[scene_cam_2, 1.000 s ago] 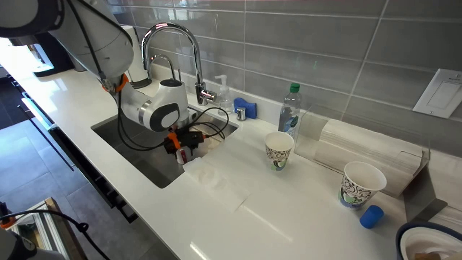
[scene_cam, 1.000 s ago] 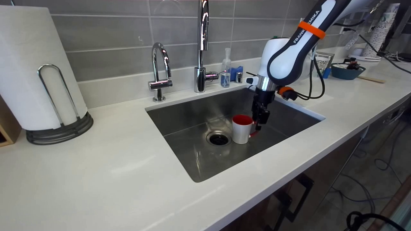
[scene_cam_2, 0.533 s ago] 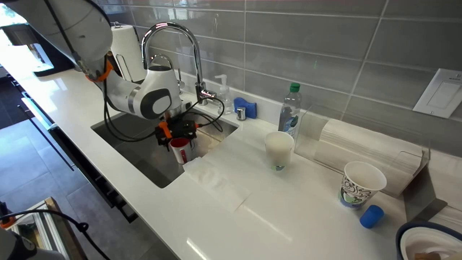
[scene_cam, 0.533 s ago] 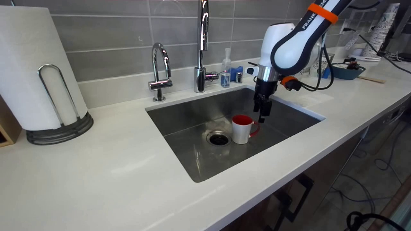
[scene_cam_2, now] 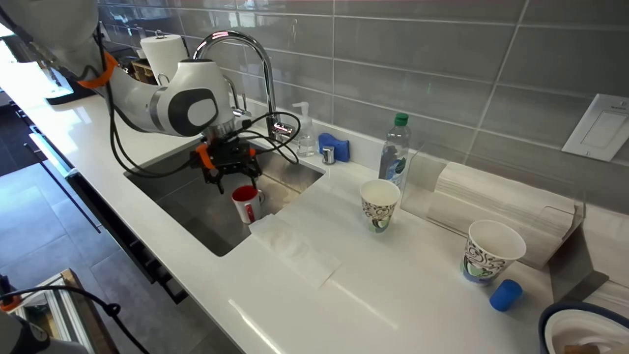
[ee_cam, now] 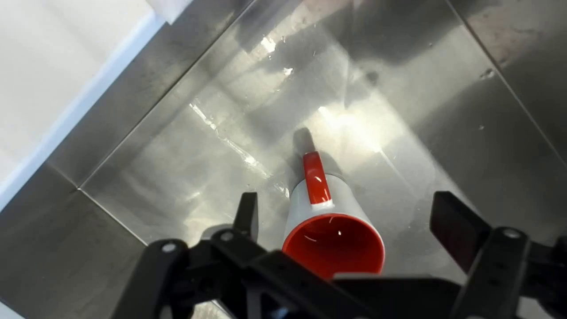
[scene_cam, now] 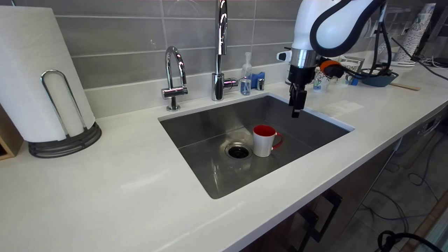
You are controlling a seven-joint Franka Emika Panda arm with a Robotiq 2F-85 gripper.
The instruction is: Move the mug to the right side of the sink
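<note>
The mug (scene_cam: 261,146), white outside with a red inside, rim and handle, stands upright on the floor of the steel sink (scene_cam: 213,171), beside the round drain (scene_cam: 238,151). The mug (scene_cam_2: 244,209) and sink (scene_cam_2: 216,241) also show in an exterior view. My gripper (scene_cam: 295,112) is raised above the mug, apart from it; the gripper also shows in an exterior view (scene_cam_2: 238,188). In the wrist view, the open fingers (ee_cam: 347,212) are empty and spread wider than the mug (ee_cam: 330,239) below. Part of the mug's near rim is hidden by the gripper.
A tall faucet (scene_cam: 218,84) and a small faucet (scene_cam: 173,91) stand behind the sink. A soap dispenser (scene_cam_2: 305,132), dish soap bottle (scene_cam_2: 394,152) and paper cups (scene_cam_2: 379,201) stand on the counter. A paper towel roll (scene_cam: 45,80) stands at the far side.
My gripper has risen up and away from the mug, from low beside its handle to above it. The mug has not moved and its handle now shows fully.
</note>
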